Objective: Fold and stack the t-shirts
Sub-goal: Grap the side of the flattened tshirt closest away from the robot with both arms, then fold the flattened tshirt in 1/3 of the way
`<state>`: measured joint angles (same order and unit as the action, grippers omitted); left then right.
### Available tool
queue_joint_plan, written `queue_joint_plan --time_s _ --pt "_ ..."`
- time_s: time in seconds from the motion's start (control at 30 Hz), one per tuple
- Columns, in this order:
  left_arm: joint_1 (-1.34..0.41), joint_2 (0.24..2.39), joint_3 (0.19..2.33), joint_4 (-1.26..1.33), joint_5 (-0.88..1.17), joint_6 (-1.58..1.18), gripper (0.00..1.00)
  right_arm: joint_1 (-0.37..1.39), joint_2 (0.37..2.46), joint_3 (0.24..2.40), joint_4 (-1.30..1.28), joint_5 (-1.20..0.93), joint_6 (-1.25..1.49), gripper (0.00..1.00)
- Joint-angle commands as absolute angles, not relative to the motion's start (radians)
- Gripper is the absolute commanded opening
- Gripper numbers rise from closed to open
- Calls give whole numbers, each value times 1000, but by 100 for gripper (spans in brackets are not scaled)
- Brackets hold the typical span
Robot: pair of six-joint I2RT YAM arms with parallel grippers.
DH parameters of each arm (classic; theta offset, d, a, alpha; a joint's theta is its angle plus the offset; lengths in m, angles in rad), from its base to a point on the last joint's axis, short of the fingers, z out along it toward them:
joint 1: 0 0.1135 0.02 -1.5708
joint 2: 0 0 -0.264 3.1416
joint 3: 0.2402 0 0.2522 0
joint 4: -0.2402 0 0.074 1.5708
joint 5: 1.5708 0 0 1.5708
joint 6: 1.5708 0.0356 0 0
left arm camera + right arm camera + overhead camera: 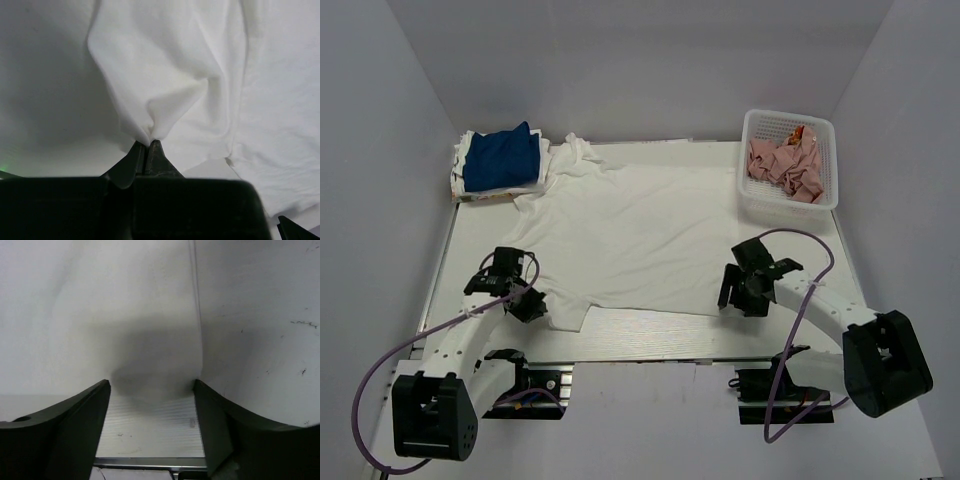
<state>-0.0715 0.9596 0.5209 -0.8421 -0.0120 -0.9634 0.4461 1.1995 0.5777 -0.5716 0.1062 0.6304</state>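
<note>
Soft, even white light all round, with nothing harsh anywhere.

From overhead the walls point(620, 60) and counter point(650, 335) are bright but flat. The white shirt point(640, 235) nearly melts into the surface, marked only by faint grey creases. Shadows are small and soft-edged. The left wrist view is bright, close to washed out at the right, with gentle shading in the folds. The left end effector point(148, 144) is a black, blurred mass along the bottom. The right wrist view is dimmer. A broad soft shadow lies between the dark, out-of-focus fingers of the right end effector point(151, 385), and the counter's ridges below it look fairly sharp.
</note>
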Motion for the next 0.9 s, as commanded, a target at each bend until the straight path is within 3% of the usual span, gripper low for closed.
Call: queue_joint_plan --time_s 0.0,0.2,0.27,0.3,0.5,0.87 --pt "-74 954 578 -779 -2 -922 0 446 1249 580 -514 113 634 70" --pt "-74 988 636 -707 51 -887 0 443 1258 600 -451 95 594 17" --pt "-74 1014 664 -689 63 -871 0 443 1247 649 -472 104 572 9" --pt "-74 1026 676 -680 74 -871 0 443 1243 679 -483 121 557 0" --pt "-74 1166 785 -574 120 -859 0 437 1264 767 -465 152 529 0" --pt "-55 1644 1337 -626 18 -809 0 322 1485 1139 -408 229 505 0"
